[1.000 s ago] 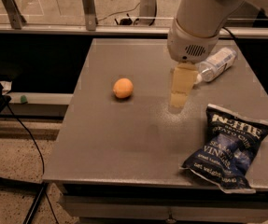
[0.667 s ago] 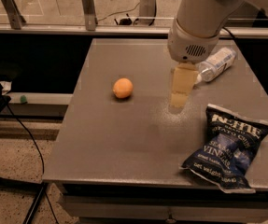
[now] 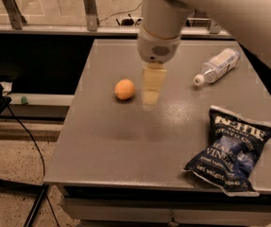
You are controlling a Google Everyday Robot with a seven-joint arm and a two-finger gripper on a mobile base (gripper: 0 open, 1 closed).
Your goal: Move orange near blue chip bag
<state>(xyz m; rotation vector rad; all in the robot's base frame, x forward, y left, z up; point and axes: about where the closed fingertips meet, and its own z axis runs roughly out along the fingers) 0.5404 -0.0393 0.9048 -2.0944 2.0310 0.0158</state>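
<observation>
The end effector (image 3: 152, 90) hovers above the surface (image 3: 125, 145); clenched or released, I cannot tell. The orange (image 3: 125, 89) sits just beside it, apart, and the blue chip bag (image 3: 229, 155) lies well away. The orange is probably light, firm and apt to roll, so grip across its middle.

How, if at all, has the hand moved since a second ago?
Yes. The hand has shifted from near the water bottle to beside the orange; both lie unmoved.

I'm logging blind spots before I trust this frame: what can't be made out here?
- End effector, just right of the orange: its height above the table is unclear from this single camera view.
- Arm: cut off by the top and right edges.
- Water bottle and blue chip bag: the fine print is too small to read.
</observation>
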